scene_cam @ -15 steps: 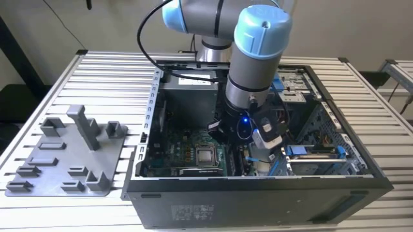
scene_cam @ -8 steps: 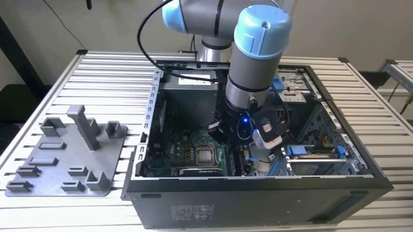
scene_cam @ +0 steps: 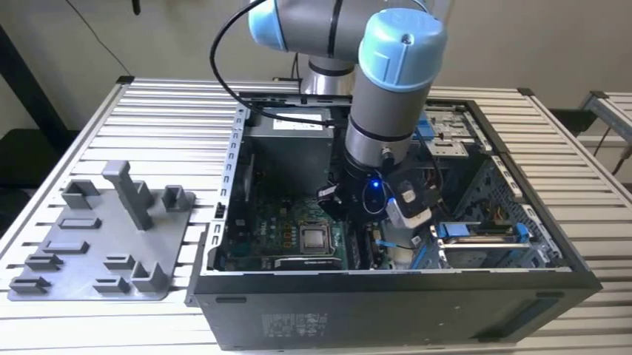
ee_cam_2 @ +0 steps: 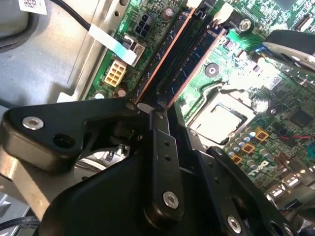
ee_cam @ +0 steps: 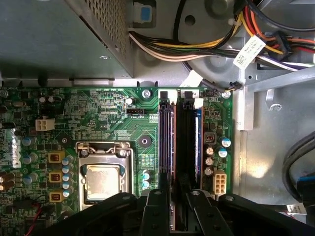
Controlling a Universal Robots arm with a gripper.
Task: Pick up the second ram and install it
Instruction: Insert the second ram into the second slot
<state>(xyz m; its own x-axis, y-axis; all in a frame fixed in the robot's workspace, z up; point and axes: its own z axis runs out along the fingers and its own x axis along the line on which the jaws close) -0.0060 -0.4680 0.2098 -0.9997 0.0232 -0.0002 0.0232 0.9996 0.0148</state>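
My hand (scene_cam: 368, 198) is down inside the open computer case (scene_cam: 513, 251), centre of the exterior frame, over the memory slots on the motherboard (ee_cam: 123, 105). In both wrist views my dark fingers (ee_cam: 162, 209) come in from the bottom edge and converge on the slot bank — they straddle the near end of the slots, which suits lining a thin board up edge-on with its socket. The second ram (ee_cam: 197, 142) looks to me like the dark board with a bluish face standing in the right-hand slot, centre-right of the first wrist view; another board (ee_cam: 165, 142) stands in the slot beside it. Whether my fingers are clamped on the ram or just off it, I cannot tell — the tips are hidden by the linkage. The white end latches (ee_cam: 189, 98) at the far end of the slots sit close against the boards, so I judge the ram at least partly seated. Grey fixture tray (scene_cam: 99, 244) on the desk (scene_cam: 177, 111), left of the exterior frame, carries no board.
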